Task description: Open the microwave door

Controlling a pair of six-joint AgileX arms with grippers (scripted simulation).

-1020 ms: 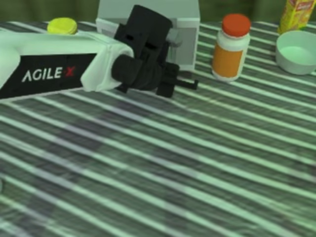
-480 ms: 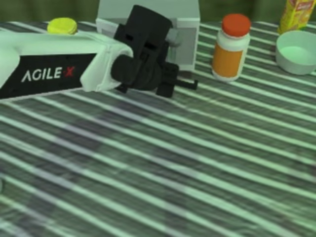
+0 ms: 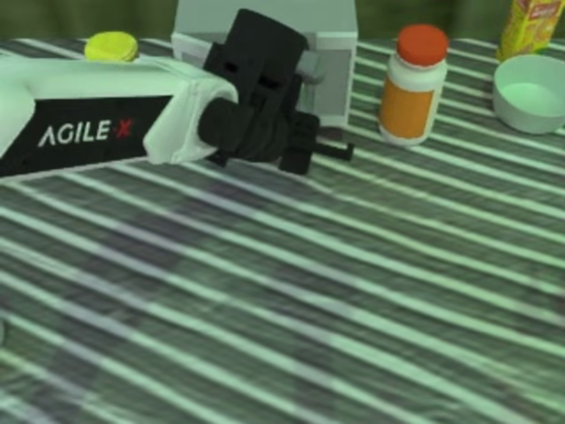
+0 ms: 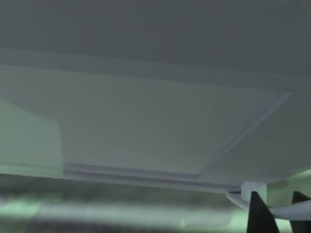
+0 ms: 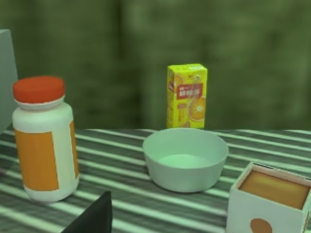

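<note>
A green-striped tablecloth [image 3: 353, 300] covers the table; the microwave [image 3: 331, 35] stands at its far edge, with the left gripper [image 3: 305, 69] against the front. Left wrist view: the microwave door [image 4: 146, 126] fills the frame, narrow fingertips [image 4: 256, 213] straddling its pale handle [image 4: 272, 206]. Right wrist view: the pill bottle [image 5: 43, 138], bowl [image 5: 184, 158] and juice carton [image 5: 187, 94] stand apart; I cannot tell the right claw's state.

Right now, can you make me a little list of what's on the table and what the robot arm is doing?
working arm: left end effector at the microwave door
handle: pale bar between the dark fingertips
microwave: far edge, door looks closed
right of it: orange-capped bottle, pale bowl, yellow juice carton
near bowl: white box
right arm: not seen from above
</note>
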